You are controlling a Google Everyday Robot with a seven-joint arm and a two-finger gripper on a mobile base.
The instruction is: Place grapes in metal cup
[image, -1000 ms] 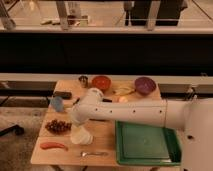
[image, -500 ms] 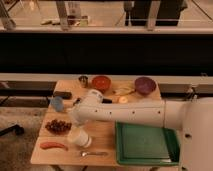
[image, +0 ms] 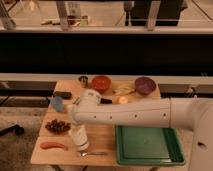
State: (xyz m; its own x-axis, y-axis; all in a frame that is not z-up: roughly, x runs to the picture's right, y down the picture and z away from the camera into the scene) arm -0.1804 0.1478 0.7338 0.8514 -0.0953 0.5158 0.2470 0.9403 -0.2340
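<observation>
The grapes [image: 57, 126], a dark red-purple bunch, lie on the wooden table [image: 107, 135] at its left side. The metal cup [image: 83, 81], small and silver-grey, stands at the table's far edge, left of the red-orange bowl [image: 101, 83]. My white arm reaches across the table from the right. Its gripper [image: 76, 125] hangs at the arm's left end, just right of the grapes. The gripper is well in front of the metal cup. Nothing shows in its grasp.
A purple bowl [image: 145, 85] and a banana [image: 124, 90] sit at the back right. A green tray [image: 147, 145] fills the front right. An orange-red sausage [image: 53, 145] and a spoon [image: 92, 153] lie at the front. A blue object [image: 56, 103] and a black-handled scoop [image: 62, 94] are at the left.
The arm's left end has shifted only slightly near the grapes. The things on the table have not moved.
</observation>
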